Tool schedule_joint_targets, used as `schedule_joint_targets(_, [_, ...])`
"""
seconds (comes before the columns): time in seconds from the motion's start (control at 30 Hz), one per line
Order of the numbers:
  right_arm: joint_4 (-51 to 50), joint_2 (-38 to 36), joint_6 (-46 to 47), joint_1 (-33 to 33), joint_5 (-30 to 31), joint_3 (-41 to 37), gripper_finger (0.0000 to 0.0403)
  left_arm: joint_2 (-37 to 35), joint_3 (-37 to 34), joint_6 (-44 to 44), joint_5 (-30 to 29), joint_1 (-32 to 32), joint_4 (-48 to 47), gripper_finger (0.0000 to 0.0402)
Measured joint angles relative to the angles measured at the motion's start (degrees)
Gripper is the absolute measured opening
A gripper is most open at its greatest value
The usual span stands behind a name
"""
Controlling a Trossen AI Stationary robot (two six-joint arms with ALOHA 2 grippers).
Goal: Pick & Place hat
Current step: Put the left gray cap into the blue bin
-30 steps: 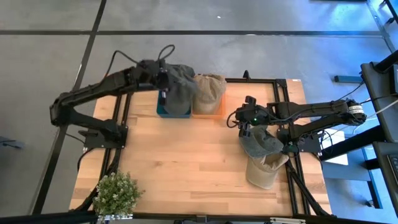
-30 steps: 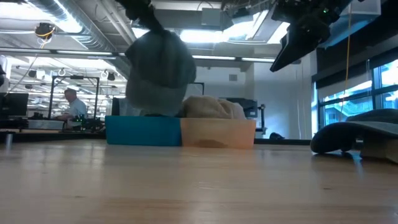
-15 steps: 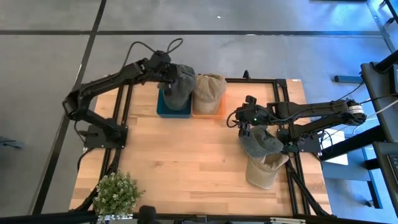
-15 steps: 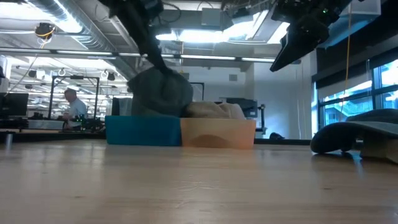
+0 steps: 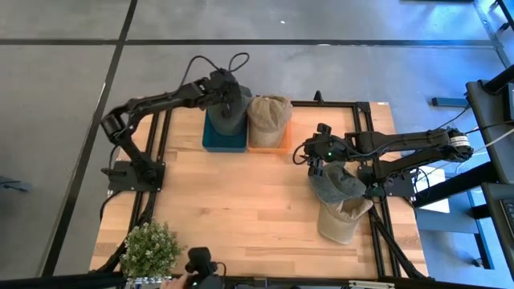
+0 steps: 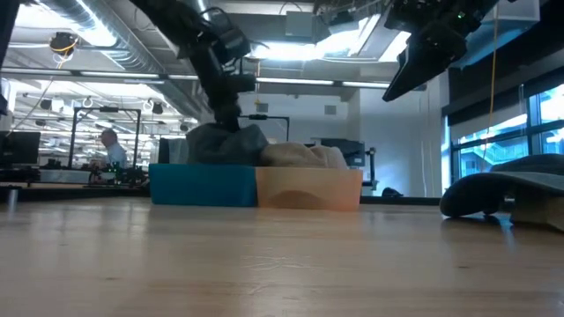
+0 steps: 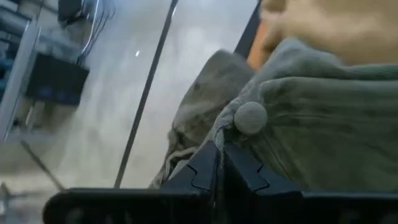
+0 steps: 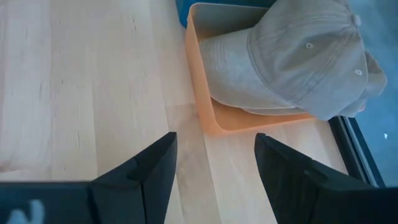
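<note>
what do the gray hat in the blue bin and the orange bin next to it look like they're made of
Gray hat: likely soft woven cotton, matte; it creases and has a fabric-covered top button. Left pincer is shut on it.
Orange bin: probably rigid plastic, smooth, with thin straight walls and even colour.

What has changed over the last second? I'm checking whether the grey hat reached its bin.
The left end effector came down, lowering the grey hat from above the blue bin into it, still pinching its crown. The right end effector kept hovering open; the tan hat in the orange bin and the hats on the table's right stayed put.
</note>
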Motion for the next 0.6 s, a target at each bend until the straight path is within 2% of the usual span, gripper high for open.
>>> schedule_joint_targets(0.13, [0.0, 0.0, -0.15, 0.0, -0.01, 0.0, 0.0216, 1.0, 0.0, -0.22, -3.87, 0.31, -0.21, 0.0025])
schedule_joint_targets(0.33, [0.0, 0.0, -0.15, 0.0, -0.01, 0.0, 0.0216, 1.01, 0.0, -1.68, -4.84, 0.29, 2.18, 0.0035])
schedule_joint_targets(0.47, [0.0, 0.0, -0.13, 0.0, -0.01, 0.0, 0.0216, 1.01, 0.0, -1.48, -6.1, 0.27, 2.97, 0.0066])
schedule_joint_targets(0.6, [0.0, 0.0, -0.02, 0.0, -0.01, 0.0, 0.0216, 1.01, 0.0, -0.81, -12.43, 0.29, 2.92, 0.0105])
